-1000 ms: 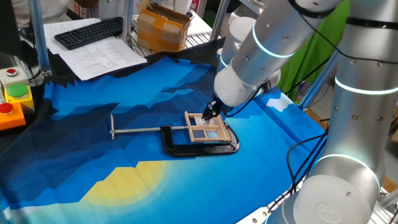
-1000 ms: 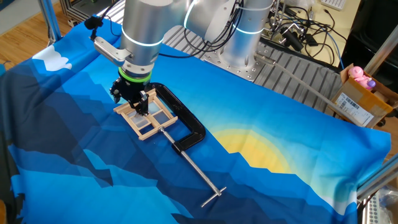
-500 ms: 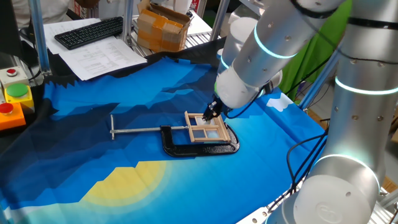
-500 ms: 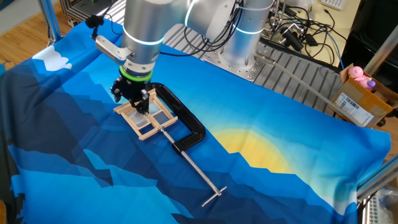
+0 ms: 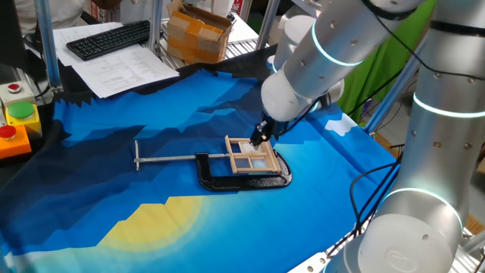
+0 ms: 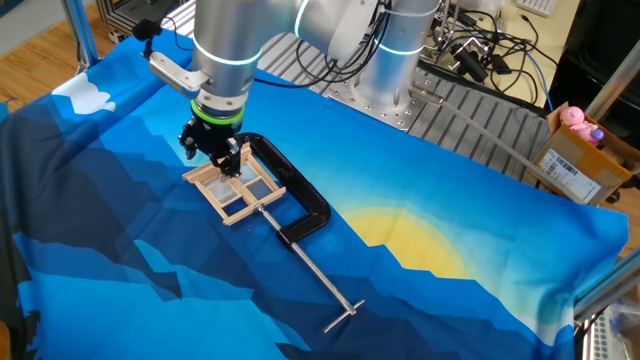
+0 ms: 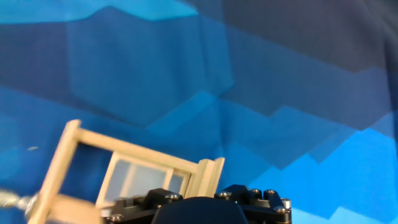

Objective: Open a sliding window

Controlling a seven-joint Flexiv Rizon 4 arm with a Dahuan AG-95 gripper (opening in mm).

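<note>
The sliding window (image 5: 251, 157) is a small tan wooden frame with pale-blue panes. It lies flat on the blue cloth, held in the black C-clamp (image 5: 244, 180). It also shows in the other fixed view (image 6: 234, 187) and in the hand view (image 7: 134, 171). My gripper (image 5: 260, 139) points down at the window's far corner, just above or touching the frame. In the other fixed view the gripper (image 6: 213, 156) stands over the frame's far edge. Its fingertips are wide apart with nothing between them. The hand view shows the gripper's base.
The clamp's long metal screw bar (image 5: 170, 158) sticks out to the left with a T-handle (image 5: 137, 154). A keyboard (image 5: 110, 38), papers and a cardboard box (image 5: 198, 32) sit at the back. Coloured buttons (image 5: 17, 121) stand at the left edge.
The arm has moved only slightly over the window's far corner. The window and the clamp have not visibly moved.
</note>
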